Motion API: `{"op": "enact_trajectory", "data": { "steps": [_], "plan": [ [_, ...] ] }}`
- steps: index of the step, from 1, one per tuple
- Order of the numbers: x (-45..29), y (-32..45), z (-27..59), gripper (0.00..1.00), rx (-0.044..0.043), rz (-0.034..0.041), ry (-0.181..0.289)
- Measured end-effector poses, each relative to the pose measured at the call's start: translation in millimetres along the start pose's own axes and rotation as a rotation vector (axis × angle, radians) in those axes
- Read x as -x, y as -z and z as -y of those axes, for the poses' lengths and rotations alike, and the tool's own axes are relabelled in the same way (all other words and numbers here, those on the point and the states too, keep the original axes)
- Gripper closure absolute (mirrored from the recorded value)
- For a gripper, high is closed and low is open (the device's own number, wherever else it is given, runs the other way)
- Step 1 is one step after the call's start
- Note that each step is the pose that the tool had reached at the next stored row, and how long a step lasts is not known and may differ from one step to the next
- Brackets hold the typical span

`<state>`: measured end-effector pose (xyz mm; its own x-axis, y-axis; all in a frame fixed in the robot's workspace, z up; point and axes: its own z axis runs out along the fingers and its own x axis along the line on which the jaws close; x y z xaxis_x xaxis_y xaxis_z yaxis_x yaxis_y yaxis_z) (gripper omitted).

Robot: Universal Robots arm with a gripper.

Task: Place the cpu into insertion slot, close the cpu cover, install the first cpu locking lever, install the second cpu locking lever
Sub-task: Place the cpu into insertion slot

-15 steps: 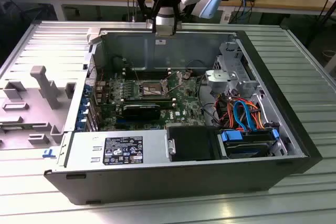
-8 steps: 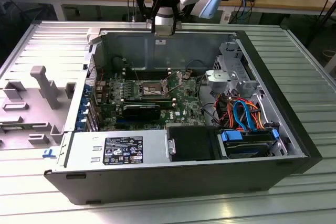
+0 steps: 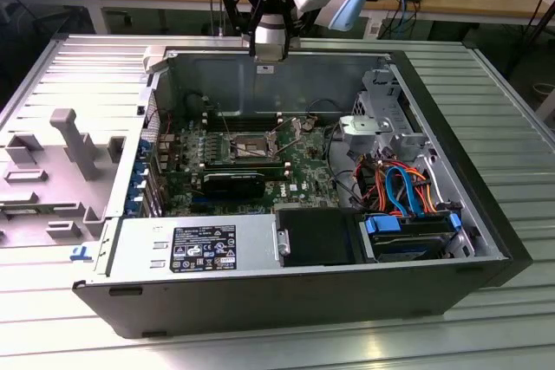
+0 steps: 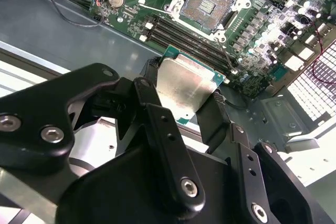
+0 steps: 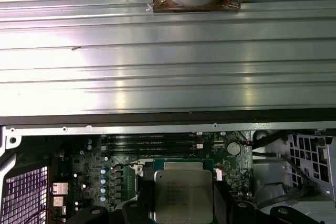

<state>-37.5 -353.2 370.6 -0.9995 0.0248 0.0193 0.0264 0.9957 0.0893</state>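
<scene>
Power supply (image 3: 201,249) is noted nearest, along the near wall of the open case (image 3: 329,84), toward the exterior view's left. Farther in, the insertion slot (image 3: 251,146) is seen uncovered on the motherboard (image 3: 299,166), contacts exposed. Gripper (image 3: 269,51) is held above the far wall, well apart from the slot. In the second wrist view the cpu (image 4: 186,90) is clamped by its edges between the fingers (image 4: 212,116), parted only to chip width, metal top exposed. Blue-tabbed drive bays (image 3: 408,233) are recorded at the exterior view's near right.
</scene>
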Motion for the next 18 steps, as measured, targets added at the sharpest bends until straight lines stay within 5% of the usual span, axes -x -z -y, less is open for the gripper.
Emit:
{"op": "enact_trajectory", "data": {
  "steps": [18],
  "plan": [
    [-0.1, -5.1, 2.7, 0.46, 0.0000, 0.0000, 0.000]
  ]
}}
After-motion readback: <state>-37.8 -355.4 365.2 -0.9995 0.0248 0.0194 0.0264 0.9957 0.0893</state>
